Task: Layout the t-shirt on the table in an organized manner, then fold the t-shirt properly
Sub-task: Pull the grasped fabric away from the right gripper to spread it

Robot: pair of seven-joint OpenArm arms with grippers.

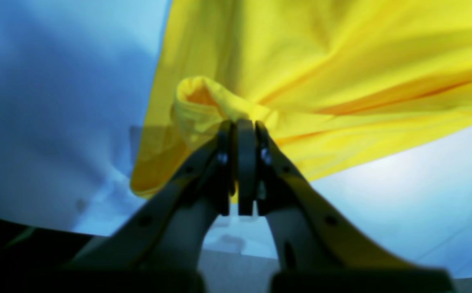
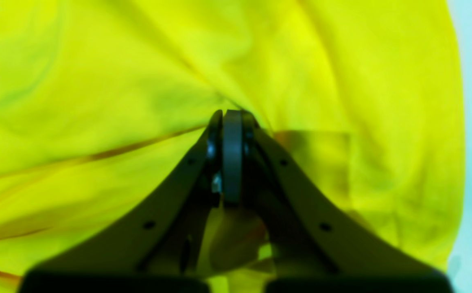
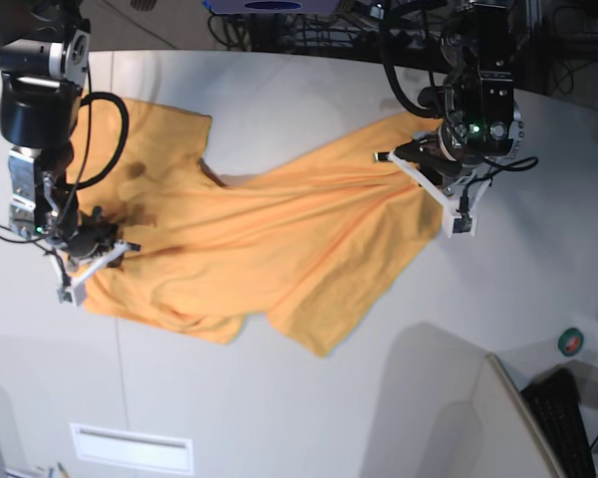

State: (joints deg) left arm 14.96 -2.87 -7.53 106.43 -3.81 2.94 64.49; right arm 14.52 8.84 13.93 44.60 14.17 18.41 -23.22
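Observation:
The orange-yellow t-shirt (image 3: 279, 229) lies crumpled and stretched across the white table (image 3: 279, 398), pulled between both arms. On the right of the base view, my left gripper (image 3: 411, 154) is shut on a bunched hem of the t-shirt (image 1: 341, 73); the left wrist view shows its jaws (image 1: 244, 122) pressed together on the fold. At the left of the base view, my right gripper (image 3: 110, 249) is low on the cloth. In the right wrist view it (image 2: 232, 114) is shut on a pinch of the t-shirt (image 2: 97, 101), which fills nearly the whole frame.
A green tape roll (image 3: 571, 342) and a dark keyboard (image 3: 568, 418) sit at the right edge. Cables and equipment (image 3: 309, 20) run along the far side. A white rectangular panel (image 3: 130, 448) is near the front edge. A thin seam (image 3: 115, 349) crosses the table.

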